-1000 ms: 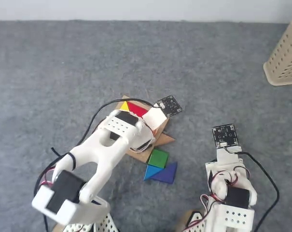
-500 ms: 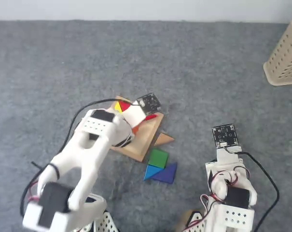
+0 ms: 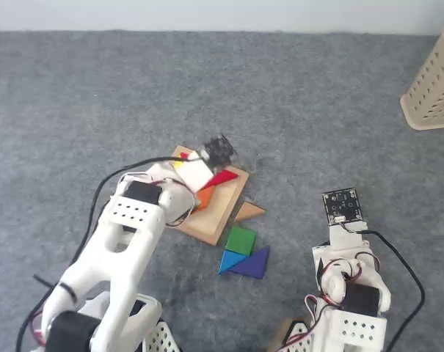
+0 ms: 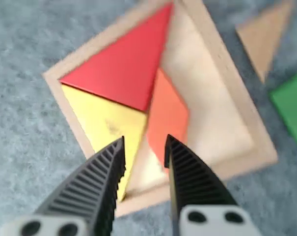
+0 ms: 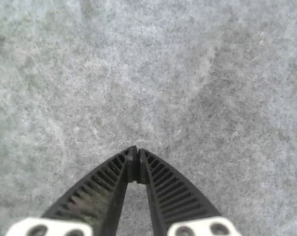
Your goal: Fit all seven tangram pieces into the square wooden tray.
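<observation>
My left gripper (image 4: 144,142) hangs over the square wooden tray (image 4: 236,93) with its jaws parted and nothing between them. Straight below the gap I see the seam where the yellow triangle (image 4: 106,123) meets the orange parallelogram (image 4: 168,115); one fingertip sits above the yellow piece and the other above the orange one. Just beyond the fingertips, deeper in the tray, lies the big red triangle (image 4: 123,73), edge to edge with both of those pieces. All three lie flat inside the rim, and past the orange piece the tray floor is bare wood.

The other pieces are outside the tray, on the grey carpet (image 3: 97,95) between this gripper and my right arm (image 3: 346,286). The tan triangle (image 3: 247,211) lies just beside the tray's edge. A little farther from the gripper is the green square (image 3: 241,240). Touching it on its far side are the light blue triangle (image 3: 230,261) and the purple triangle (image 3: 255,262), side by side.

My right gripper (image 5: 134,150) is clenched, tips pressed together on nothing, above bare carpet, well apart from the tray. A beige perforated basket (image 3: 434,81) stands at the far edge of the table.
</observation>
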Controlling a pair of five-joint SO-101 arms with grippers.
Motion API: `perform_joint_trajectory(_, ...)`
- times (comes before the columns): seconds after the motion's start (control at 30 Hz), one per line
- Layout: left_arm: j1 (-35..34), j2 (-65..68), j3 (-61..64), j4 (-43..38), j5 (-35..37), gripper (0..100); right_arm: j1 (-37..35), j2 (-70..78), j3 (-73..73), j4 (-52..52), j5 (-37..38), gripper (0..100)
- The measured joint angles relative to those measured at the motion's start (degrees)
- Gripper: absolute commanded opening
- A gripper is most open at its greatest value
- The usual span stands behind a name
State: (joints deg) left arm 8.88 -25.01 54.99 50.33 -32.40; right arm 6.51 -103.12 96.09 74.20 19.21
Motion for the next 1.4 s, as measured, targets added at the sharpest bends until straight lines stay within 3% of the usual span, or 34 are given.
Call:
perform_joint_trajectory(0.17,0.0,1.7,2.5,-10.2,13.3,12,0.0,0.0,0.0,0.0,0.0,0.6)
perform_joint_trajectory(0.4,0.0,1.7,2.8,-12.2,24.8,12,0.0,0.0,0.0,0.0,0.0,0.6)
perform_joint_trajectory(0.77,4.8,-1.9,6.8,-12.2,25.8,12,0.0,0.0,0.0,0.0,0.0,0.6)
perform_joint_trajectory(1.4,4.7,-1.9,7.1,-15.3,30.1,12,0.0,0.0,0.0,0.0,0.0,0.6)
